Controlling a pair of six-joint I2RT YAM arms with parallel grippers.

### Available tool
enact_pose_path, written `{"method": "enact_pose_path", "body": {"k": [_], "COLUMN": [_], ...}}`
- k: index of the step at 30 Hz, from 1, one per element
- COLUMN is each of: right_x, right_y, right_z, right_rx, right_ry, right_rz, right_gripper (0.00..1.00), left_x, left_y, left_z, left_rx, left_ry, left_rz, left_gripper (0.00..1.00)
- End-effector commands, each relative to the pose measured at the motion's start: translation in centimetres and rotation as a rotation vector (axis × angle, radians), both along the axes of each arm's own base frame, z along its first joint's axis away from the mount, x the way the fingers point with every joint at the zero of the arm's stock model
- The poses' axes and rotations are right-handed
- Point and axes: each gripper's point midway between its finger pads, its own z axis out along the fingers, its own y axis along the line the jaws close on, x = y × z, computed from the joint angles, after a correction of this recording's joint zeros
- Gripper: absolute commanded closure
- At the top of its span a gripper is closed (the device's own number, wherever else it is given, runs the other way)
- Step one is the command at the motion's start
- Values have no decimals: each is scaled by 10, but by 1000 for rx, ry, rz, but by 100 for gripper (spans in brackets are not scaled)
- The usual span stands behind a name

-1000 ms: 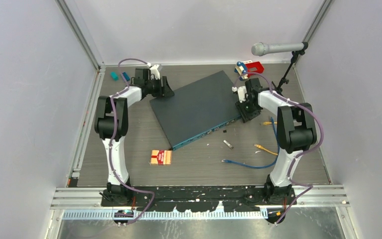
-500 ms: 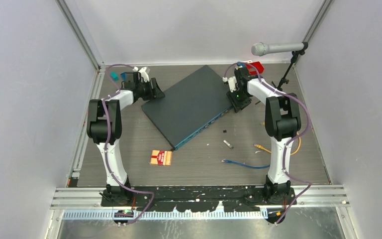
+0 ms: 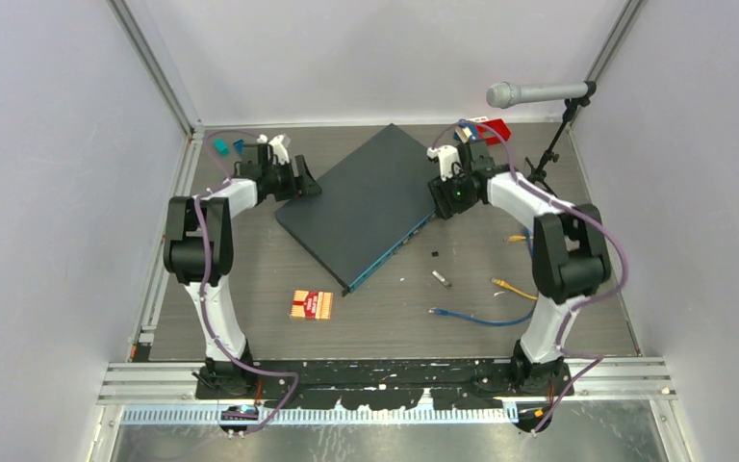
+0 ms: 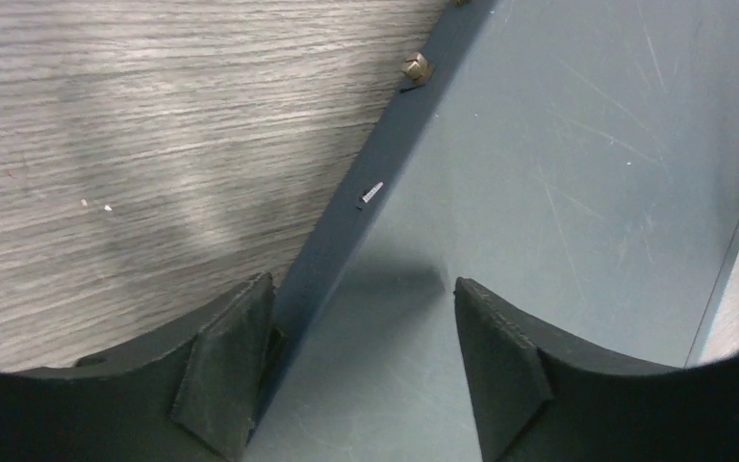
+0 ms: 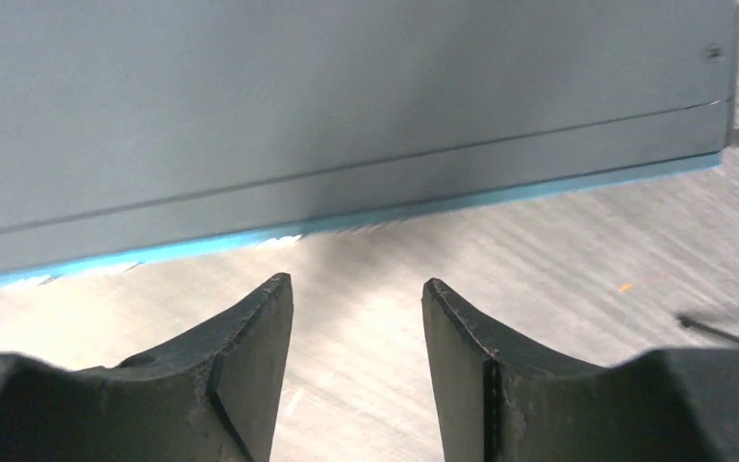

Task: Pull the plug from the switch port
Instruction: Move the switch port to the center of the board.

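Observation:
The switch [image 3: 361,207], a wide dark slate box with a thin teal front edge, lies askew mid-table. My left gripper [image 3: 300,181] stands open at its left corner. In the left wrist view the left gripper [image 4: 361,284] straddles the switch's edge [image 4: 346,231]: one finger [image 4: 226,366] lies against the side wall, the other hangs over the top. My right gripper [image 3: 440,195] is at the right end, open, with only table between its fingers. In the right wrist view the right gripper [image 5: 356,281] faces the switch's side wall [image 5: 346,192]. I cannot make out the plug.
A microphone [image 3: 529,93] on a stand rises at the back right, beside a red-and-blue object [image 3: 488,127]. A blue cable [image 3: 471,318] and yellow-tipped cables [image 3: 505,285] lie right of the switch. A red-and-yellow card [image 3: 312,304] lies in front. Small teal and blue pieces [image 3: 221,147] sit back left.
The switch has swung counterclockwise, its back corner shifting left. Both grippers moved left with it, and the right gripper's jaws have spread wider.

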Motion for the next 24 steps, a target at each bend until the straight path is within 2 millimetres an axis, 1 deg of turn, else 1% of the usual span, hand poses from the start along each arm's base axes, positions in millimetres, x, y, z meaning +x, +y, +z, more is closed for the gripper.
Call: {"method": "enact_pose_path", "body": {"k": [1,4,7,10,13,14,15,16,19,24], "right_x": [-15,-39,-62,-72,-80,-86,-90,-96,-105,-109], "right_y": [48,71,92,108,119,124,127,131,136,142], "right_z": [61,64,63,67,58,53,49,44,34,24], "right_rx": [221,293,333,377,393,392,385,374,337,304], "right_ry": [-207,-231,-255,-290,-272,-261,-259,-253,-254,-274], "right_rz": [74,87,78,65,45,55,64,78,104,140], "right_gripper": [41,39,38,39,43,44,44,45,47,49], "left_x": [-15,1,11,17,19,18,17,16,13,3], "left_y": [-5,-1,3,9,16,18,20,22,28,30], "left_z": [16,37,56,74,88,91,93,95,95,92], "left_rx": [-24,-16,-2,34,74,87,97,109,145,150], "left_ry": [45,-21,-73,-113,-152,-161,-165,-168,-163,-161], "left_rz": [-26,-16,-3,16,29,34,38,41,52,57], "left_gripper": [25,19,15,12,9,7,3,1,0,0]}}
